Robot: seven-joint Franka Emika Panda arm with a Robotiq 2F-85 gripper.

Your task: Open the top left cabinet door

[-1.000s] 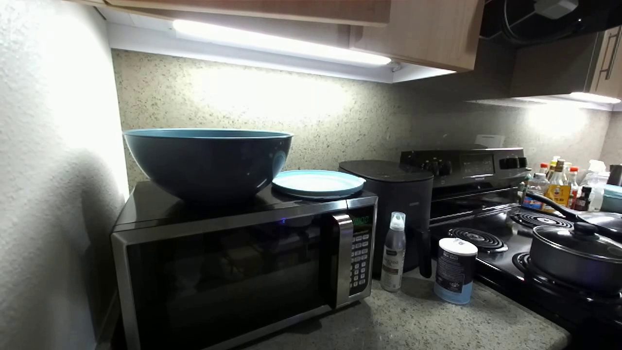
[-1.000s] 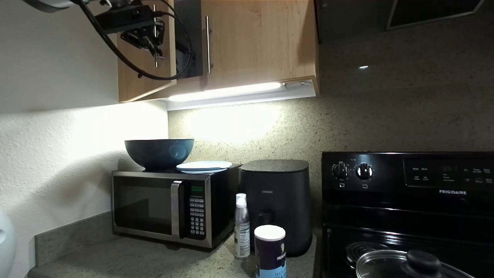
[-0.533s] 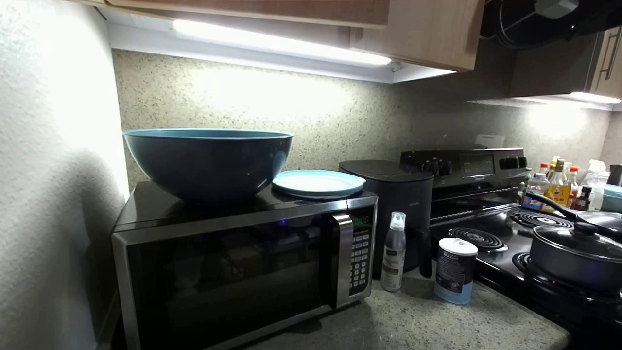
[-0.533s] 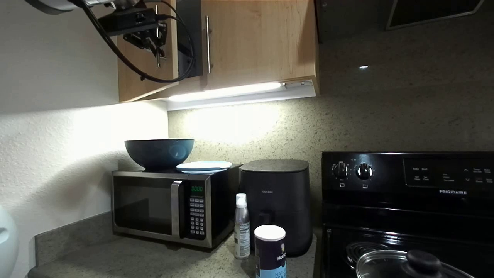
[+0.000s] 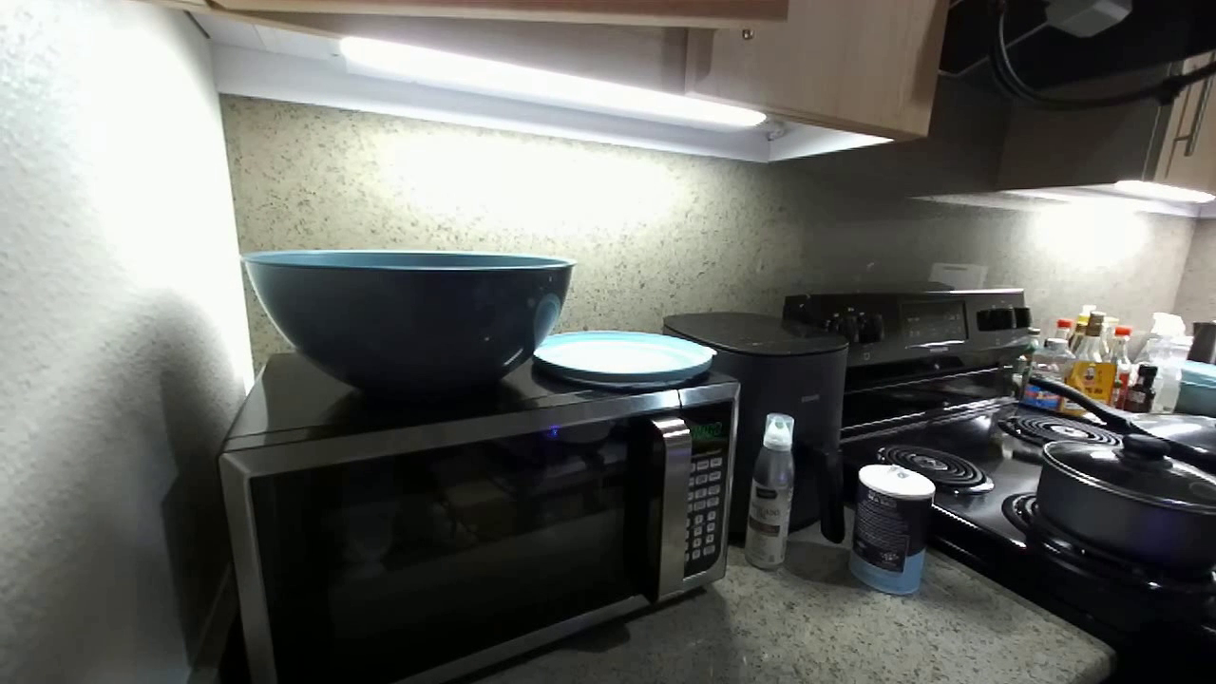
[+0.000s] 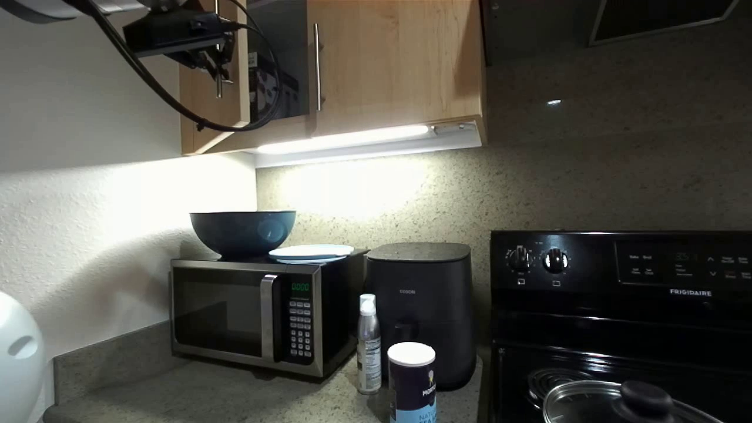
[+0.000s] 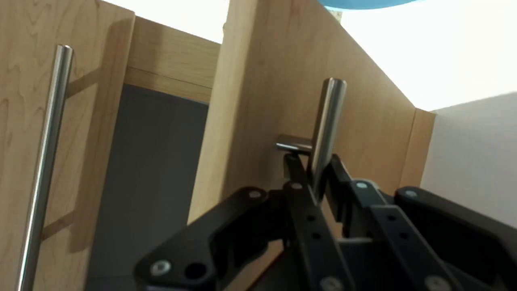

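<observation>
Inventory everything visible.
Cabinet doors: three, tan, overhead, leftmost ajar
Handles: three, silver, on doors
Lights: two, white, under cabinets
Microwave: one, black, countertop
Bowl: one, blue, on microwave
Plates: perhaps two, pale blue, beside bowl
Air fryer: one, black, countertop
Spray bottle: one, silver, countertop
Canister: one, purple-blue, countertop
Stove: one, black, beside countertop
Lidded pan: one, gray, on stove
Bottles: several, mixed, beyond stove
Arm: one, white, exterior view's left
Jaws: two, black, gripping leftmost handle
</observation>
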